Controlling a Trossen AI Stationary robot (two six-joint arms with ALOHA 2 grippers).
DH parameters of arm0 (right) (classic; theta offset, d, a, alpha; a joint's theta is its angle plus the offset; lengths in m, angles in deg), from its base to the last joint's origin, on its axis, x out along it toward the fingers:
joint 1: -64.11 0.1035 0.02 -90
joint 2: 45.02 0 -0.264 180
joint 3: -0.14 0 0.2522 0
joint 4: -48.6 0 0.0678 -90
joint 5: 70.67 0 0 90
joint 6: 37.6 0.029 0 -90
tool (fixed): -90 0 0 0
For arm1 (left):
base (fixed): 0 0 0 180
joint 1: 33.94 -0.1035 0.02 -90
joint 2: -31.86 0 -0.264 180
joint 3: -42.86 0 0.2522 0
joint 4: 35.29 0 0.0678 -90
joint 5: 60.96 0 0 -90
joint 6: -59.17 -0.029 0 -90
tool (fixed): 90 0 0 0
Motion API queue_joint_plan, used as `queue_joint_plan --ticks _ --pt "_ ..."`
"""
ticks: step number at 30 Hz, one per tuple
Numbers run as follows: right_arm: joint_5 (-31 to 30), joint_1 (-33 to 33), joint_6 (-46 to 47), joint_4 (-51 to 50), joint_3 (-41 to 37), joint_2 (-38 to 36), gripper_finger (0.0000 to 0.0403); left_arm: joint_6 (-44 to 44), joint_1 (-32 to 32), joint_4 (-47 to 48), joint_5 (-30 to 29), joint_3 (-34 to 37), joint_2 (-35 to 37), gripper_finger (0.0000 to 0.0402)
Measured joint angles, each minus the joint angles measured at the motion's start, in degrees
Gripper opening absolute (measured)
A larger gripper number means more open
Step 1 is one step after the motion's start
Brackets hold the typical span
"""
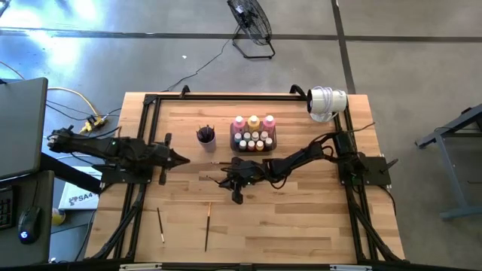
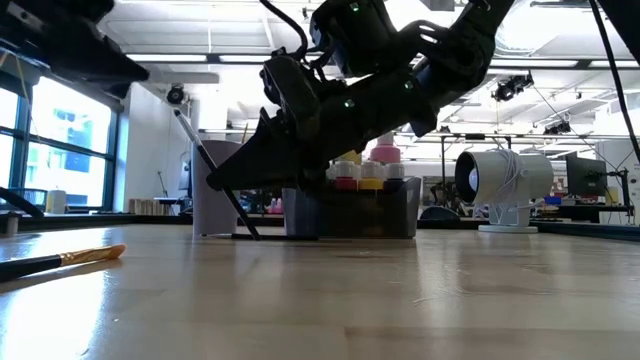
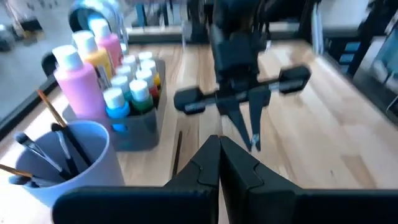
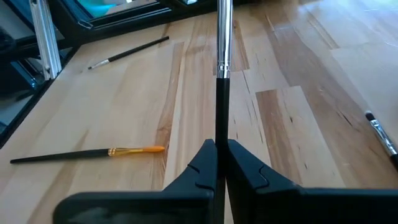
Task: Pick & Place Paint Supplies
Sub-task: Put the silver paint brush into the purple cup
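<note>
1. Broadly, a butcher-block table (image 1: 301, 226) is seen from above, framed by black rails, with a white camera unit (image 1: 327, 102) at its one o'clock corner.
2. The right arm is stretched toward the table's centre; the left arm waits at nine o'clock.
3. A dark grey tray (image 1: 253, 147) of paint bottles (image 1: 254, 122) sits just toward twelve o'clock from centre, with pink and yellow-orange bottles behind tiny white-capped ones.
4. A purple cup (image 1: 205, 138), already holding brushes, stands beside the tray at its nine o'clock.
5. The right gripper (image 4: 217, 163) is clamped on a dark-handled paintbrush (image 4: 222, 74), pinched near the middle so that the shaft juts out on both sides of the fingertips.
6. The left gripper (image 3: 219, 163) is closed on nothing and is pointed toward the centre.
7. Two loose brushes (image 1: 206, 224) lie near six to seven o'clock, and another (image 1: 223, 162) lies just in front of the tray.
8. Risk is judged as follows: with so thin a shaft held near its middle, the brush could pivot or slip in the jaws, and a free end could catch the cup's rim or the brushes inside and tip the cup.
</note>
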Motion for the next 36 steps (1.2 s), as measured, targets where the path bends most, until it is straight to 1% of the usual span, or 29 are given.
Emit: queue_joint_plan --ticks 4,9,12,20,28,36 --pt "-0.5 -0.1 0.0 0.0 0.0 0.0 0.0005 0.6 0.0 0.1 0.0 1.4 6.0 0.0" --pt "-0.7 -0.1 0.0 0.7 0.0 0.0 0.0005 5.9 0.0 0.3 0.0 1.4 9.1 0.0" --pt "-0.6 -0.1 0.2 3.0 0.0 0.0 0.0005 7.7 0.0 0.4 0.0 1.3 9.2 0.0" --pt "0.6 -0.1 0.6 6.0 0.0 0.0 0.0005 7.8 0.0 0.4 0.0 1.3 9.2 0.0" --pt "0.6 -0.4 0.5 14.9 0.0 -0.1 0.0005 7.5 0.0 0.4 0.0 1.3 9.2 0.0" --pt "0.6 -1.1 -0.9 18.6 0.0 -0.1 0.0005 7.3 0.0 0.5 0.0 1.3 9.2 0.0"
